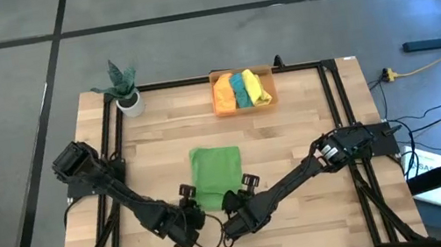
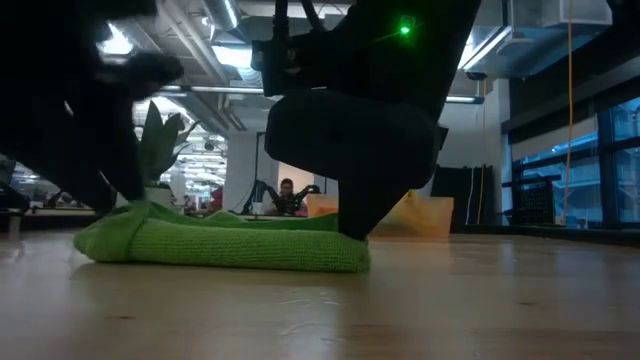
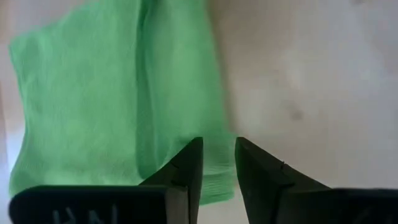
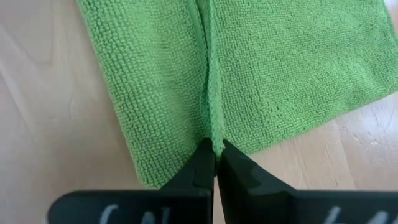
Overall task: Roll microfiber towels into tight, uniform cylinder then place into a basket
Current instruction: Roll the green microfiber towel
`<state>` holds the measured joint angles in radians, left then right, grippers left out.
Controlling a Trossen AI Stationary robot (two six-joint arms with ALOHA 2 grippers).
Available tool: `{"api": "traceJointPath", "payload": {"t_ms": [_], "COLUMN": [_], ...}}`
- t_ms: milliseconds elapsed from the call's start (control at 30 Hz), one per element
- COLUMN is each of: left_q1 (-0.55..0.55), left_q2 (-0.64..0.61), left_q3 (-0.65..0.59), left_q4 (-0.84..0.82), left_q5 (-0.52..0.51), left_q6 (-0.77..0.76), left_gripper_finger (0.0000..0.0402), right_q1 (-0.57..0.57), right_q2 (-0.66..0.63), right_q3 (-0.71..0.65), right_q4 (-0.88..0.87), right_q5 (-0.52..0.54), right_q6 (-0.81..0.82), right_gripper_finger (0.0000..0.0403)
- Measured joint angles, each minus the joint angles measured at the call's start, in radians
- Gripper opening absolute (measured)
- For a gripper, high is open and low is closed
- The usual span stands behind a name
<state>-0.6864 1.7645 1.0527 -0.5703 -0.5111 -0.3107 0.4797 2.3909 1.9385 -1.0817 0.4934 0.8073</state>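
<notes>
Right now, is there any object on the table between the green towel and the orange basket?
Nothing visible stands in the way. In the high view, bare wood lies between the green towel and the basket. The potted plant stands off to the side. Both grippers are at the towel's near edge.

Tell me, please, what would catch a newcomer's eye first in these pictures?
First the light green towel, lying folded flat in the middle of the wooden table, with both grippers at its near edge. The right gripper is shut on a raised fold of that towel, while the left gripper stands slightly open at the towel's corner. At the table's far edge, the orange basket already holds rolled orange, teal and yellow towels, beside a small potted plant.
</notes>
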Motion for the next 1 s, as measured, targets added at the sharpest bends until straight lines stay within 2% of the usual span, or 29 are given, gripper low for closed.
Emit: {"api": "traceJointPath", "payload": {"t_ms": [267,533,700,1000], "left_q1": [0.056,0.088,0.097,0.097], "left_q2": [0.0,0.0,0.0,0.0], "left_q3": [-0.097,-0.113,-0.113,-0.113], "left_q4": [0.046,0.074,0.074,0.074], "left_q5": [0.007,0.05,0.063,0.063], "left_q6": [-0.047,-0.047,-0.035,-0.026], "left_gripper_finger": [0.0084,0.0082,0.0078,0.0075], "right_q1": [0.0,0.001,0.02,0.073], "right_q2": [0.0,-0.022,-0.071,-0.1], "right_q3": [0.0,0.0,0.002,0.003], "right_q4": [-0.001,-0.005,-0.015,-0.015], "right_q5": [-0.01,-0.02,0.083,0.09], "right_q6": [-0.035,-0.055,-0.056,-0.075], "right_gripper_finger": [0.0008,0.0008,0.0008,0.0022]}}
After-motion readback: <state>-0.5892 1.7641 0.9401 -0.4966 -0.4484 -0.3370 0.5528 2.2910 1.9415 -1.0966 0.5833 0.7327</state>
